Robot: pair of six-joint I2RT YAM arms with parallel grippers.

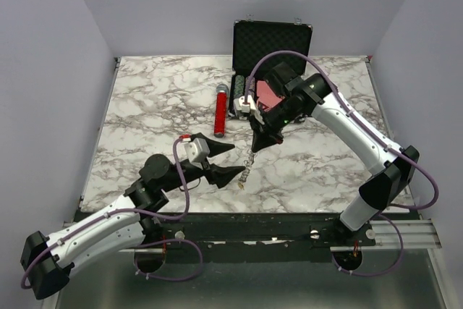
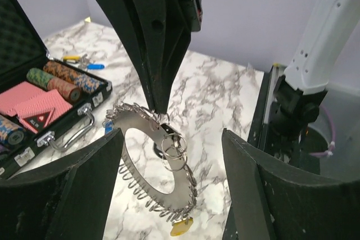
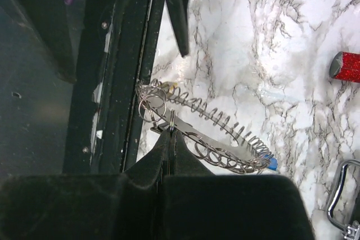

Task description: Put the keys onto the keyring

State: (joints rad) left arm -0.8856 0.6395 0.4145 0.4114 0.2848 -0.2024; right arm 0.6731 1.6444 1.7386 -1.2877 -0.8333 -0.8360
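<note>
The keyring (image 2: 143, 192) is a flat metal ring edged with many small wire loops. It carries a yellow tag (image 2: 183, 227) and a blue tag (image 3: 270, 164). It hangs upright above the marble table (image 1: 145, 106), held at its top edge by my right gripper (image 3: 171, 132), which is shut on it. Two loose split rings (image 2: 174, 151) and a dark oblong piece dangle beside that grip. My left gripper (image 2: 171, 136) is open, with its fingertips just short of the keyring and not touching it. Small keys (image 2: 81, 59) with yellow and blue parts lie far back on the table.
An open black case (image 1: 272, 37) of poker chips and red cards stands at the back, its handle (image 2: 76, 130) facing the keyring. A red cylinder (image 1: 220, 113) lies left of the case. The table's near edge and a dark rail (image 3: 121, 54) run just below the keyring.
</note>
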